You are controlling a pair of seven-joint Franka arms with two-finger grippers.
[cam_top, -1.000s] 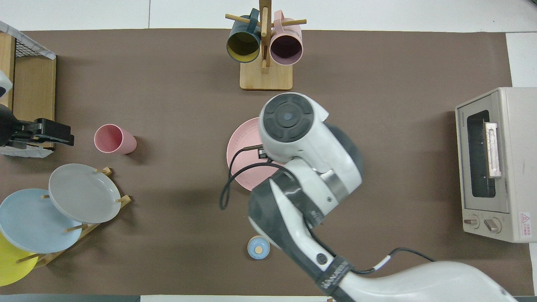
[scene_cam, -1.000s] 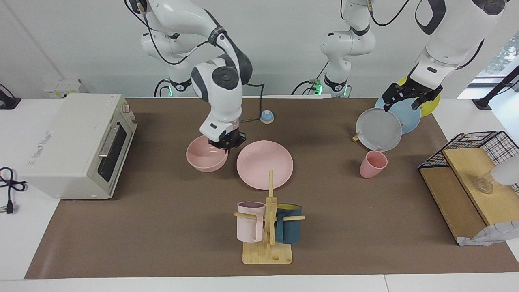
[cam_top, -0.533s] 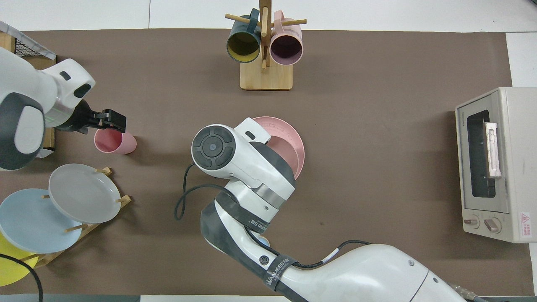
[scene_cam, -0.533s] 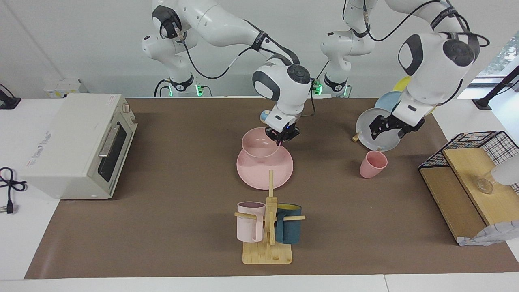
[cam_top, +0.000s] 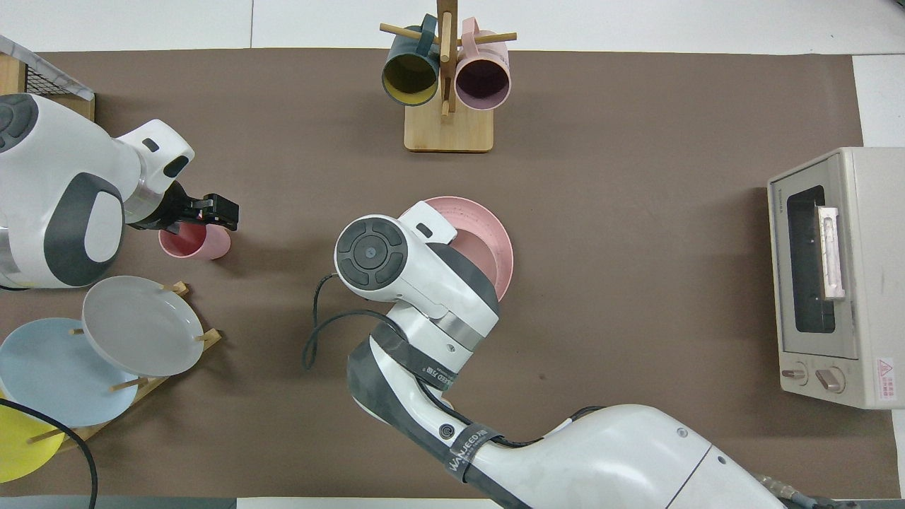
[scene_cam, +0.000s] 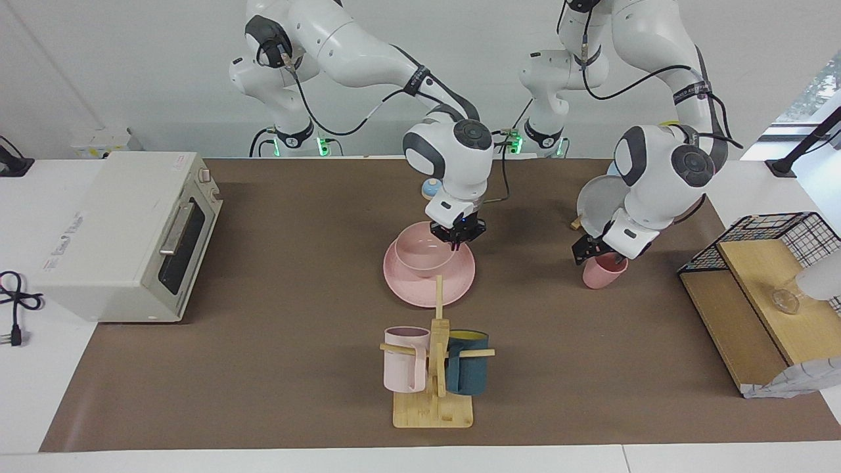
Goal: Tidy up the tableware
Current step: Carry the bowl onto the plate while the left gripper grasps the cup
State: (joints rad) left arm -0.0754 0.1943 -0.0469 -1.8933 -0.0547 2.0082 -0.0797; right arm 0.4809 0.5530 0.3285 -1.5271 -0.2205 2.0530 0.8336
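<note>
My right gripper [scene_cam: 458, 234] is staying clamped on the rim of the pink bowl [scene_cam: 426, 250]; a moment ago I was carrying it in the air, and now I am setting it down on the pink plate [scene_cam: 428, 276] directly beneath me, so stacking is nearly done. My left gripper [scene_cam: 587, 250] is coming down beside the pink cup [scene_cam: 603, 270], fingers apart about its rim, not gripping yet. The cup is standing upright on the tabletop, matte and tapered; the plate is lying flat, wide and round.
</note>
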